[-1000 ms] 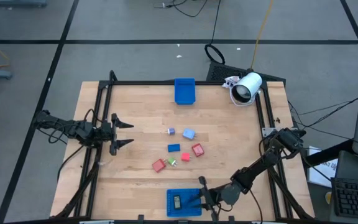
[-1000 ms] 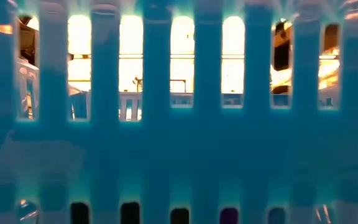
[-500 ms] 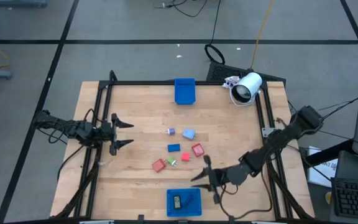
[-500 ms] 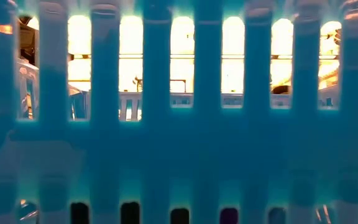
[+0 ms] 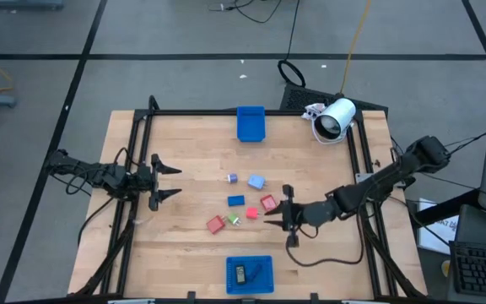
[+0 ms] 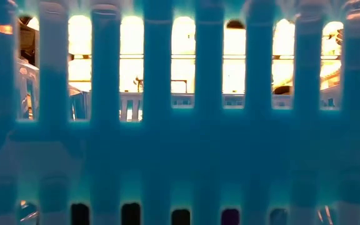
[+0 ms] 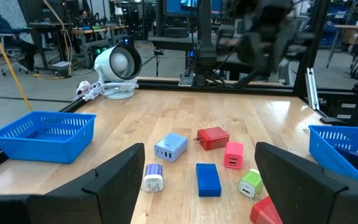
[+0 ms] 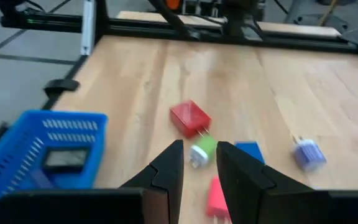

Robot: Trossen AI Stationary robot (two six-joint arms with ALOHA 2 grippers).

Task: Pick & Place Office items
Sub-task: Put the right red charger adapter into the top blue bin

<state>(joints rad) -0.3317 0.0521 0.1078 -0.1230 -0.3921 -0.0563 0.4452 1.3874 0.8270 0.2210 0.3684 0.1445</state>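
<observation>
With the right gripper (image 5: 270, 218) hovering nearly shut just beside the cluster of chargers mid-table, we are drawing back from the tray.

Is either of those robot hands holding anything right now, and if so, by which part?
Nothing is held. The right hand hangs over the loose pieces with its fingers nearly together and empty; the left hand waits open at the table's left side, also empty.
</observation>
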